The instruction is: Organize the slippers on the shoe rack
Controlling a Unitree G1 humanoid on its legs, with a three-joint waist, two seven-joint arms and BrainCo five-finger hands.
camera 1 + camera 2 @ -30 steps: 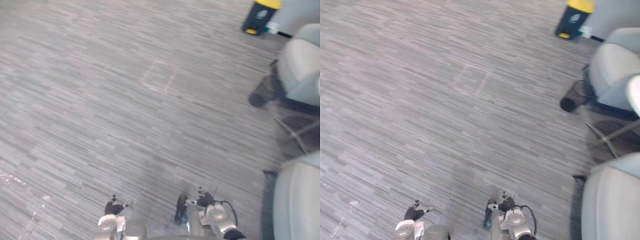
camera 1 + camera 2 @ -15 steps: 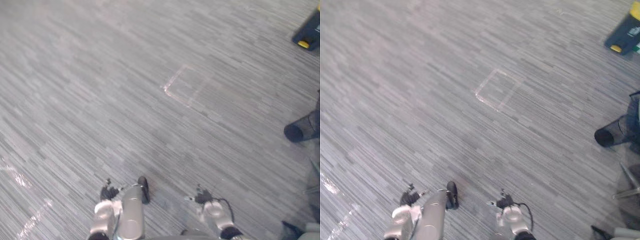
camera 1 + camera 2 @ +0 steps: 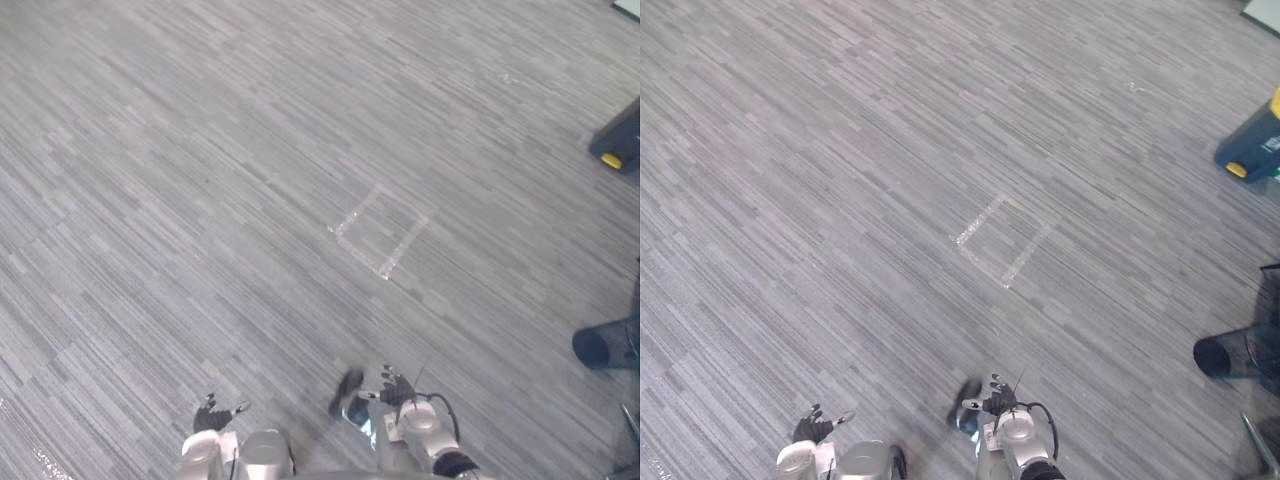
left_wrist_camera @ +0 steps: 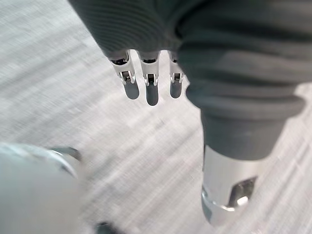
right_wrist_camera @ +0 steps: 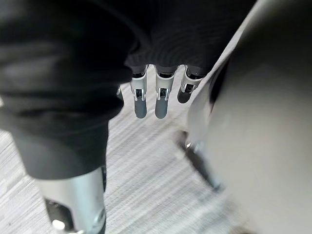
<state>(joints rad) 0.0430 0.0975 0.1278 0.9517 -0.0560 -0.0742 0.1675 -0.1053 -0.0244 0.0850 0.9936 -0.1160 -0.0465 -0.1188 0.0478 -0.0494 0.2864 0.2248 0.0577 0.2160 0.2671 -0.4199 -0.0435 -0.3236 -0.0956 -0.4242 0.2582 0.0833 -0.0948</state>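
The view has swung over the grey carpet (image 3: pixel 150 150) (camera, not things), centring a taped square (image 3: pixel 380 231); left hand (image 3: pixel 213 417) and right hand (image 3: pixel 397 388) hang straight-fingered, empty; slippers likely yet unreached.

Left hand (image 3: pixel 213 416): low at the near edge of the head views. Its fingers (image 4: pixel 151 92) are straight and relaxed, pointing down at the grey striped carpet floor (image 3: pixel 200 200), with nothing in their hold.

Right hand (image 3: pixel 396 389): well apart from the left. Its fingers (image 5: pixel 162 105) are likewise straight above the same floor, carrying nothing.
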